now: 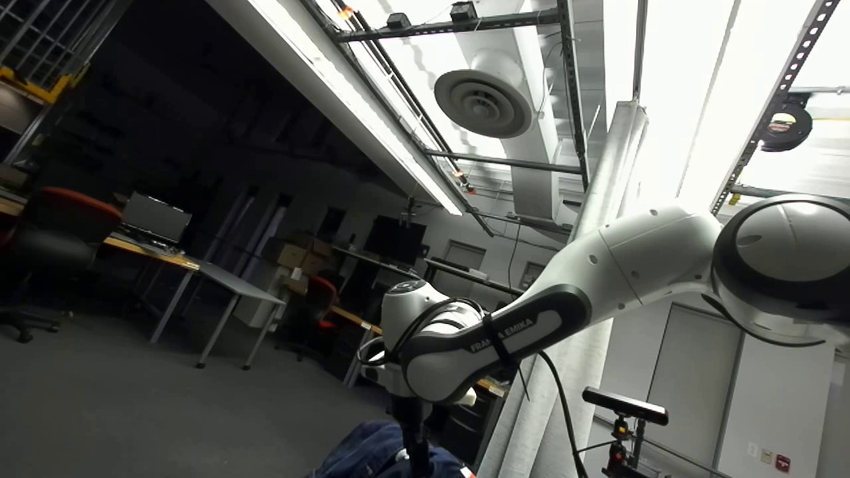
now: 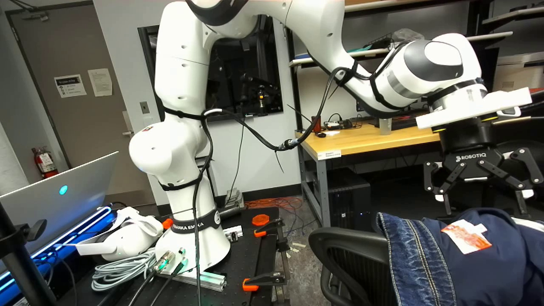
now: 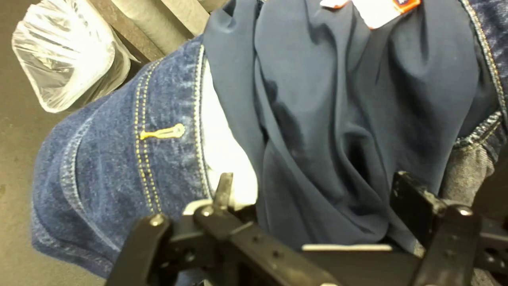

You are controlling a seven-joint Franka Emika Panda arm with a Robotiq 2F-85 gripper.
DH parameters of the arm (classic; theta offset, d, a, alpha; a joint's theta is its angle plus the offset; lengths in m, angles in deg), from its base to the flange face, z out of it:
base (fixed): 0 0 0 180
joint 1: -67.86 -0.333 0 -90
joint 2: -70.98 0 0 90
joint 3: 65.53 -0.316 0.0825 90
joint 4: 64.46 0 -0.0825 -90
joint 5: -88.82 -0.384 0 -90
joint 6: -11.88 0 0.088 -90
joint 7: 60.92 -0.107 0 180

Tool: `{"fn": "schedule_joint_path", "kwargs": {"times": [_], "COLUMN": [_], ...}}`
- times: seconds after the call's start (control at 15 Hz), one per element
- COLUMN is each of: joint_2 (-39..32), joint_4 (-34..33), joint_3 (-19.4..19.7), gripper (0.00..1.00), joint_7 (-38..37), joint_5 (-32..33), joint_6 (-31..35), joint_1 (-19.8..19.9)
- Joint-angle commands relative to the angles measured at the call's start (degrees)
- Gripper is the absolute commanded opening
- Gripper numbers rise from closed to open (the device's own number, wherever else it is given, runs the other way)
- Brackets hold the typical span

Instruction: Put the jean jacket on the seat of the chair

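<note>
The jean jacket is a bunched dark blue denim garment with a smooth navy lining and a white and orange tag. In an exterior view it overlaps the black chair; the chair's seat is hidden. The jacket also shows at the bottom of an exterior view. My gripper is open just above the jacket, fingers pointing down. In the wrist view the jacket fills most of the picture, with its lining between the spread fingers. Nothing is held between the fingers; whether the tips touch the cloth cannot be told.
A wooden desk stands behind the arm, with a black computer tower below. A bin with a clear liner stands on the floor beside the jacket. A camera on a stand is near the arm. Clamps line the robot's table edge.
</note>
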Motion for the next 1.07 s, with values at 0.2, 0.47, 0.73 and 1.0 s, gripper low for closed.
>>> {"fn": "schedule_joint_path", "kwargs": {"times": [0.2, 0.47, 0.73, 1.0], "joint_2": [-1.1, -1.4, -0.8, 0.5], "joint_4": [1.0, 0.8, 0.5, 0.4], "joint_3": [-0.2, -0.2, -0.4, -0.5], "gripper": [1.00, 0.66, 0.35, 0.04], "joint_7": [-1.2, -2.2, -5.5, -8.6], "joint_5": [1.9, 0.9, -1.2, -3.9], "joint_6": [0.4, 0.7, 1.3, 2.3], "joint_1": [0.4, 0.7, 1.4, 1.9]}}
